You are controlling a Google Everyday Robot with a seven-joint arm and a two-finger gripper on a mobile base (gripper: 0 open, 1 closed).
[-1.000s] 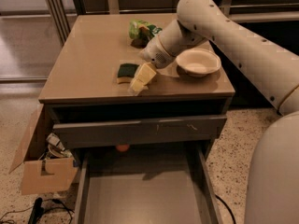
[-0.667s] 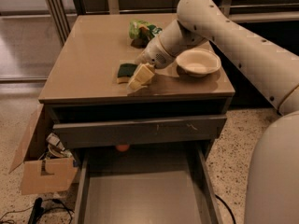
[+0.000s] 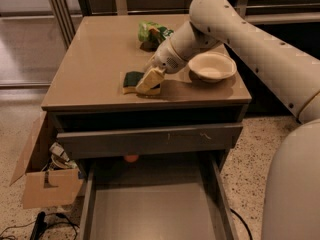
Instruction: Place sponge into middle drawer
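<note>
A speckled terrazzo floor surrounds a tan, flat-topped cabinet table, with an open brown cardboard box standing by its left side. The small rectangular sponge, dark green scouring face over yellow foam, lies flat on the tabletop close to the front edge, about midway along it. The robot's cream two-finger gripper is down at the sponge's right end, touching or overlapping it. Whether it is open or already clamped on the sponge cannot be told from this view.

A round cream bowl sits just right of the gripper, toward the right edge, and a crumpled green snack bag lies nearer the back edge. Below the top, a grey drawer with a long flat front panel is only slightly out. Under it, the wide shallow grey middle drawer is pulled well out.

The sponge looks light and soft, so it should squash under a pinch. The foam is grippy rather than slick, and nothing about it is fragile. A hold across its short sides, pressing the yellow layer, seems soundest. A grip at one end alone may let it droop or twist.
</note>
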